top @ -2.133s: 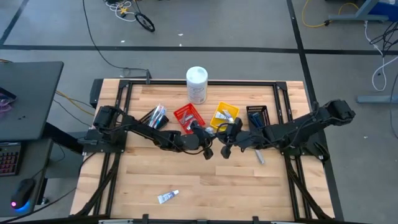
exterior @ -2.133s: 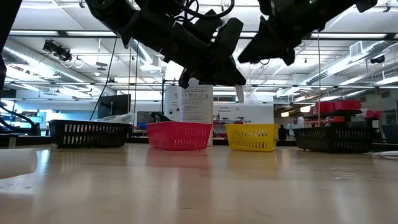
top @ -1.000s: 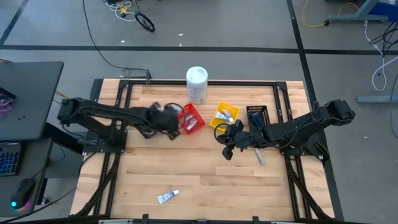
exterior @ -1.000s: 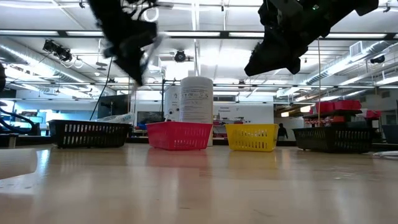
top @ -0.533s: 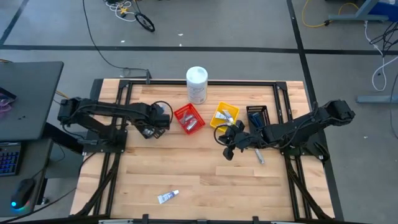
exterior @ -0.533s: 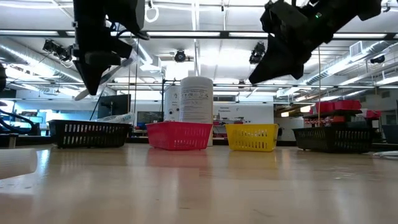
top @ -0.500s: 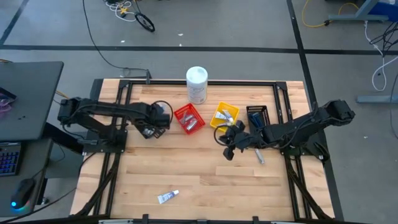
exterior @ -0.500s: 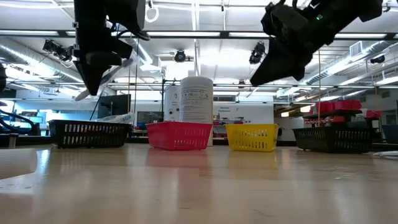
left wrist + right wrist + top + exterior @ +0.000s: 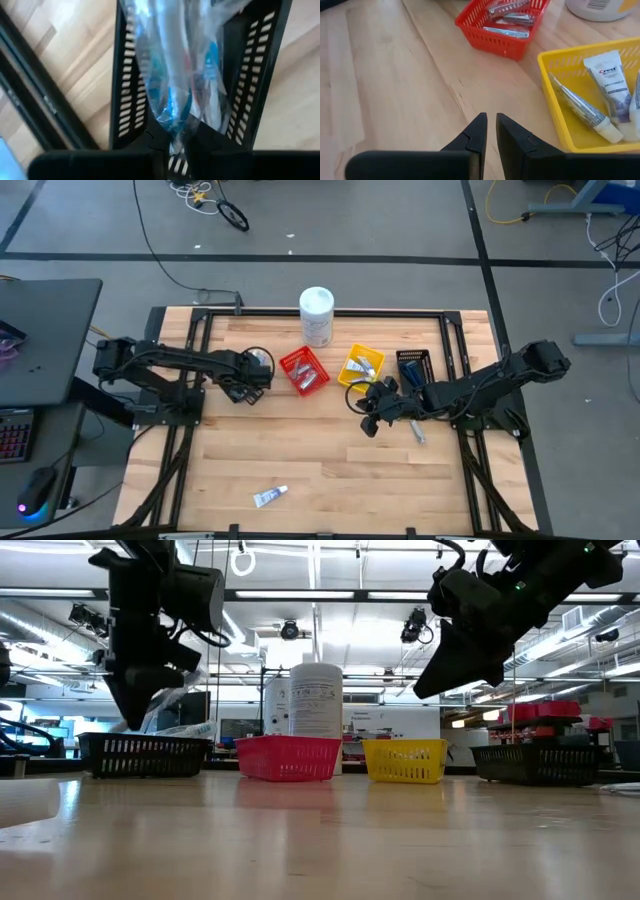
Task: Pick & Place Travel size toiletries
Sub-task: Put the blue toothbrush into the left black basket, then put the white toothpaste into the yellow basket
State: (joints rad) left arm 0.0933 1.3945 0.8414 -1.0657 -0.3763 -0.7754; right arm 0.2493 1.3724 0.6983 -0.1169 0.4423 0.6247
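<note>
My left gripper (image 9: 248, 378) hangs over the left black bin (image 9: 262, 358) and is shut on a clear-wrapped blue and white toothbrush (image 9: 175, 75). In the low view the left gripper (image 9: 135, 705) sits just above that bin (image 9: 145, 753). My right gripper (image 9: 367, 423) hovers over bare wood near the table's middle. Its fingers (image 9: 477, 132) stand a sliver apart and hold nothing. A small toothpaste tube (image 9: 270, 497) lies flat near the near edge. A slim silvery item (image 9: 417, 430) lies on the wood by the right arm. My left gripper (image 9: 172, 142) pinches the wrapped toothbrush by one end of its clear wrapper (image 9: 172, 125), between the two fingers. The fingers point down from above. The toothbrush slants up and away from them, with its free end over the inside of the black bin (image 9: 127, 90).
Across the far half stand a red bin (image 9: 304, 370) with silvery tubes, a yellow bin (image 9: 362, 365) with toothpaste tubes, and a second black bin (image 9: 413, 366). A tall white canister (image 9: 316, 315) stands behind them. The near half is mostly bare wood.
My left gripper has carried the wrapped toothbrush from beside the red bin toward the table's left, then moved down over the left black bin, staying shut. My right gripper has moved down a little.
</note>
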